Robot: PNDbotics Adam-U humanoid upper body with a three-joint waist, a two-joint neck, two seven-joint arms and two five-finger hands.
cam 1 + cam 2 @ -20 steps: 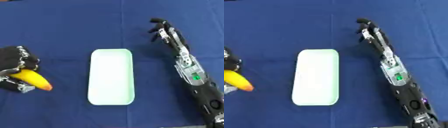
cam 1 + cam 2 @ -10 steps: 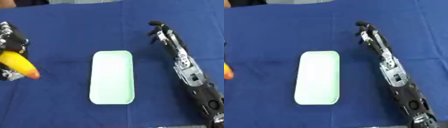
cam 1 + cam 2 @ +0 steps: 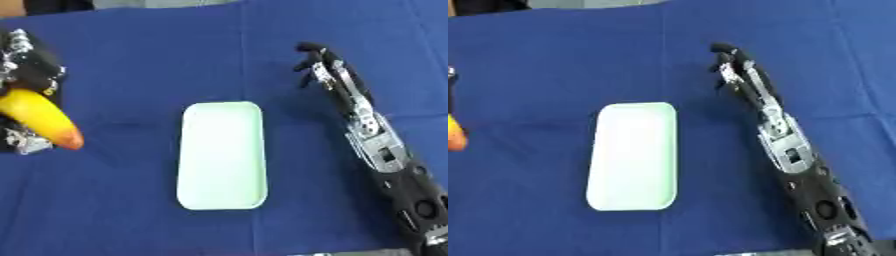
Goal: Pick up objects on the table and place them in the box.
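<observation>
Left hand (image 3: 31, 75), at the left edge of the left eye view: its fingers (image 3: 26, 142) are curled round a yellow banana (image 3: 39, 120) with an orange-tinted tip, which points down and toward the middle of the desk (image 3: 140, 50). The banana is held to the left of the box, well apart from it; it is lifted off the blue-covered desk. In the right eye view only the orange tip shows at the left border.

Right hand (image 3: 732, 67), at the end of the black and silver right arm (image 3: 794, 160) that runs in from the lower right corner: its fingers (image 3: 721, 50) are bent slightly inward and hold nothing. The hand lies over the blue cover, up and to the right of the box, apart from it; whether it touches the cover cannot be told.

Box (image 3: 221, 155): a shallow, pale green, rounded-rectangular tray lying lengthwise at the middle of the desk, between the two arms. Its inside shows only its own pale floor.
</observation>
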